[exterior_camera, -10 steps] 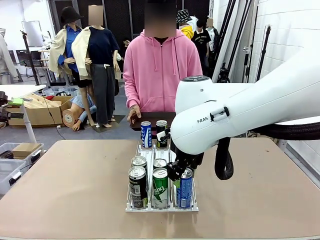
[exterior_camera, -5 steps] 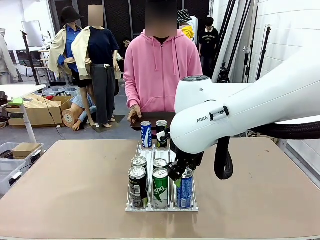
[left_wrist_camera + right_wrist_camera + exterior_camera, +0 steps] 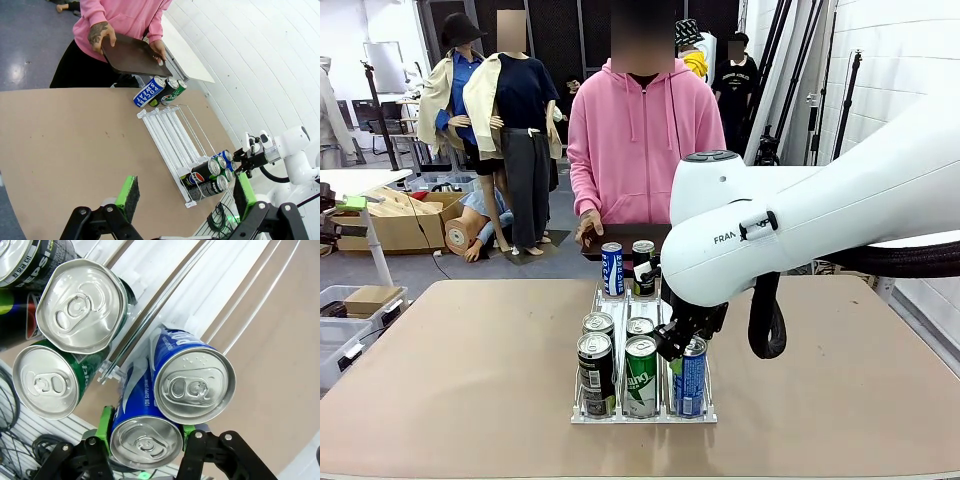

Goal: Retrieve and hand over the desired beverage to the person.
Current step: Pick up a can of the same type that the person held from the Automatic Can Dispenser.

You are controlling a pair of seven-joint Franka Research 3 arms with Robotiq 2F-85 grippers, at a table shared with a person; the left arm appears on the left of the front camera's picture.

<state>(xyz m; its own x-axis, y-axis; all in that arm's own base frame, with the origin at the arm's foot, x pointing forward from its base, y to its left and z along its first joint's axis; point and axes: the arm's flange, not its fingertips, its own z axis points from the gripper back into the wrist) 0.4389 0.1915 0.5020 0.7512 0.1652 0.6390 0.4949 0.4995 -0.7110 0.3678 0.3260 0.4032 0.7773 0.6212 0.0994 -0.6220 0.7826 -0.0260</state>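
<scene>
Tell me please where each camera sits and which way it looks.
Front view: between the arms, facing across the table to the person; the right arm shows.
Left wrist view: high up, looking down on the rack; the left jaws stand open at the bottom edge.
Right wrist view: close above the cans; the right jaws shut on a blue can.
Shared: all three show the rack's cans.

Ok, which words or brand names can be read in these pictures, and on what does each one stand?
"POCARI SWEAT": on the far blue can.
"PEPSI": on the black can; the small print beside it is too small to read.
"ION SUPPLY DR": on the gripped blue can, rest hidden.
"FRAN": on the right arm, rest hidden.
The green can has large print ending in "ng".
</scene>
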